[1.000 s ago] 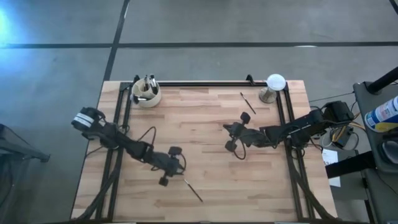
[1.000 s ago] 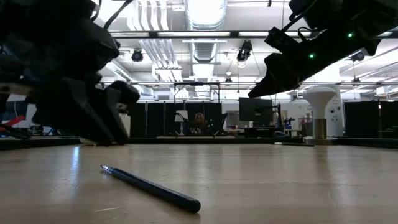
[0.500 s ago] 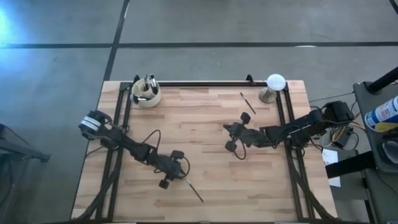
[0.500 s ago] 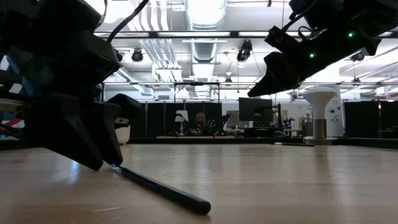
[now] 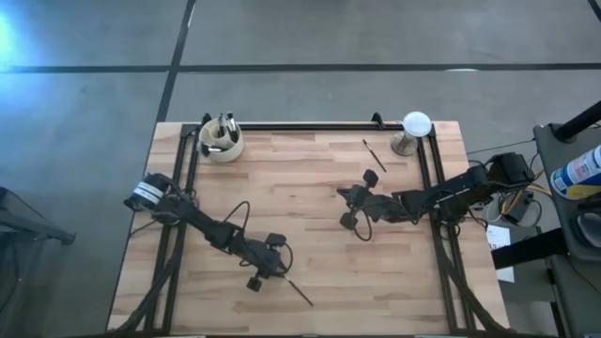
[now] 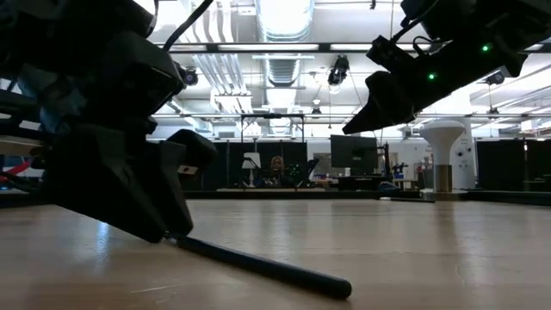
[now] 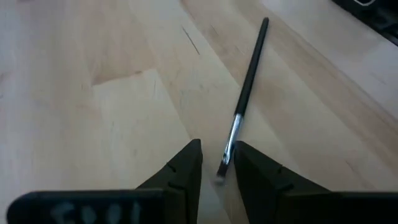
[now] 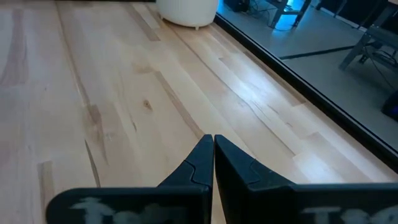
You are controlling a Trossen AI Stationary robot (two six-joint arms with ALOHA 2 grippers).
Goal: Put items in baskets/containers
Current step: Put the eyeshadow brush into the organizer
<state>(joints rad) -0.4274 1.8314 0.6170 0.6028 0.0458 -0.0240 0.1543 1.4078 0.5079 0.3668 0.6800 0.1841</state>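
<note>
A thin dark brush [image 5: 297, 292] lies flat on the wooden table near its front edge, also seen as the brush [image 7: 249, 81] and the brush [image 6: 258, 265]. My left gripper [image 5: 274, 270] is open and low over the table, its fingers on either side of the brush's silver bristle end [image 7: 227, 146]. The cream cup [image 5: 222, 141] stands at the far left corner with several brushes upright in it. Another brush [image 5: 374, 155] lies at the far right. My right gripper [image 5: 342, 207] is shut and hangs clear above the table's middle right with nothing in it. My left gripper has the brush's bristle end [image 7: 224, 163] in the gap between its two fingers, which slant down from the table's left and lie along the brush. The brush lies flat on the table. Whether a finger touches it, I cannot tell.
A white dome on a metal stand [image 5: 414, 127] is at the far right corner. A black frame rail [image 5: 310, 126] runs along the far edge and down both sides. Bare wood lies between the two arms.
My left gripper has gone down and toward the table's near right, reaching the brush's bristle end. In the low view the brush has slid a little along the table ahead of the gripper. My right arm has kept still.
</note>
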